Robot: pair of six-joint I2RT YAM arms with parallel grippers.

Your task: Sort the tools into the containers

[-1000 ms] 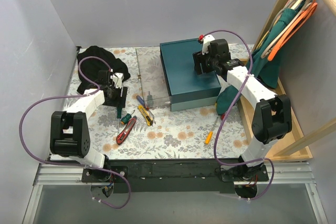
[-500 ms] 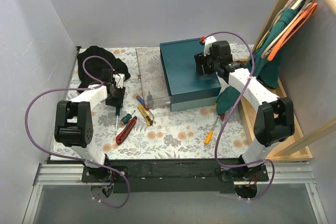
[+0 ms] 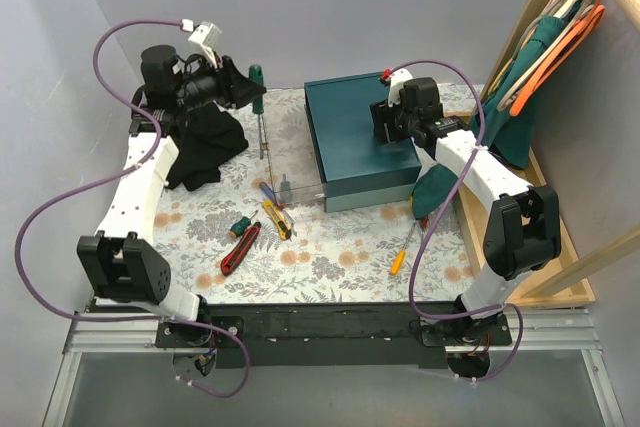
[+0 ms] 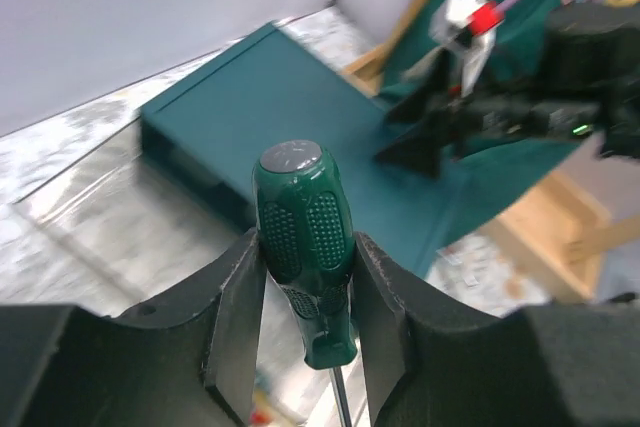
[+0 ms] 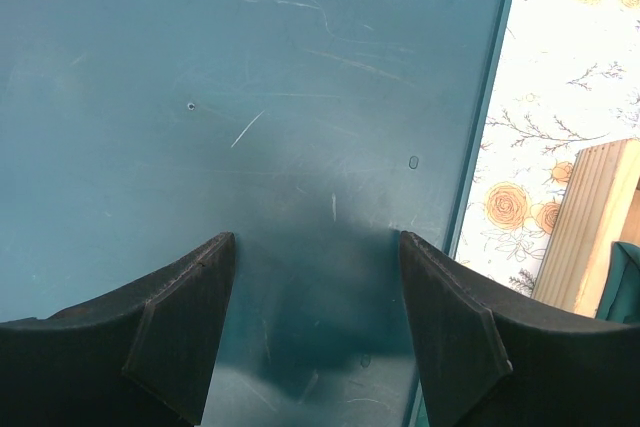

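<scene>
My left gripper [image 3: 248,87] is raised high at the back left, shut on a green-handled screwdriver [image 3: 256,77] whose shaft hangs down over the clear divided tray [image 3: 288,142]. In the left wrist view the green handle [image 4: 305,217] sits squeezed between my fingers [image 4: 240,297]. My right gripper [image 3: 388,125] hovers open and empty over the lid of the dark teal box [image 3: 350,132]; the lid [image 5: 250,97] fills the right wrist view. On the table lie a blue screwdriver [image 3: 268,190], a yellow utility knife [image 3: 277,219], a red utility knife [image 3: 240,248], a stubby green tool [image 3: 238,226] and an orange screwdriver [image 3: 400,255].
A black cloth [image 3: 200,137] lies at the back left under my left arm. A teal cloth [image 3: 520,97] hangs from a wooden rack [image 3: 560,247] along the right edge. Purple cables loop off both arms. The floral table cover [image 3: 330,257] shows in front.
My left gripper has lifted the green screwdriver off the table by the black cloth and swung it up and back over the clear tray. The right arm has barely moved.
</scene>
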